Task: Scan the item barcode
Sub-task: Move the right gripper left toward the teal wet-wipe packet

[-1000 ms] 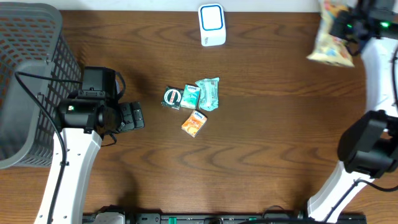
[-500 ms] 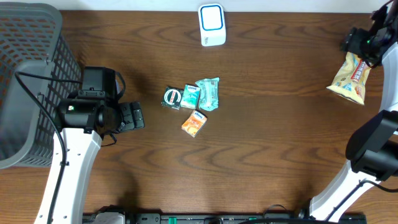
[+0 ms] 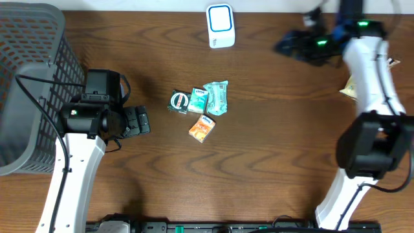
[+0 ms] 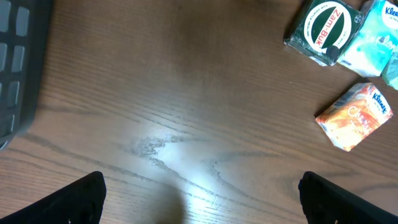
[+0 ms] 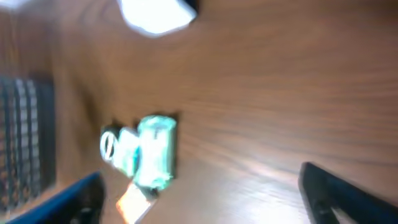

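Here, dark wood-grain table (image 3: 272, 155), grey basket (image 3: 32, 39) at its edge; left gripper (image 4: 205, 199) and right gripper (image 5: 205, 194) wide apart.

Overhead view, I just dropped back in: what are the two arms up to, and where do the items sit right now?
The right gripper hangs open and empty over the table, to the right of the white scanner, pointing toward the middle. A snack bag lies at the table's right edge, partly hidden behind that arm. Four small packets sit clustered at the centre, untouched. The left gripper is open and empty too, parked beside the grey basket.
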{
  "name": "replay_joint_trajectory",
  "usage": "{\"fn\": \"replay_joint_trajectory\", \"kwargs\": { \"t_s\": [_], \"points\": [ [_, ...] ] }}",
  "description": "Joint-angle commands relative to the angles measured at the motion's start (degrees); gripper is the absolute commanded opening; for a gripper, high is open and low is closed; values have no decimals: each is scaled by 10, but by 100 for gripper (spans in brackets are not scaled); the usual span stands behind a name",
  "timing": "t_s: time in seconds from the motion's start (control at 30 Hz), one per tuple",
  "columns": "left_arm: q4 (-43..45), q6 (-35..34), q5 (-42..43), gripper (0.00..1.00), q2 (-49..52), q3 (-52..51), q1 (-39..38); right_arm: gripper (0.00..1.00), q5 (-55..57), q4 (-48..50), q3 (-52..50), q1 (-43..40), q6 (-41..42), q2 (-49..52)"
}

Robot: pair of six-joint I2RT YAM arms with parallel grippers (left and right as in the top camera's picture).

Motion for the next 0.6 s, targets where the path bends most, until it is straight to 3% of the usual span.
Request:
{"fn": "replay_joint_trajectory", "kwargs": {
  "t_s": [0.0,0.33,0.47,0.57],
  "points": [
    [-1,-7,-3,98,2,-3,-2,99,37,12,-33,55,-5,9],
    [-1,-7,-3,98,2,-3,-2,99,83,21,-48,164,-1,10],
    [-1,-7,-3,98,2,-3,-2,99,165,23,-56,182,64,10],
    [-1,-7,-3,98,2,-3,-2,99,160,43,-70,187,88,10]
  ]
}}
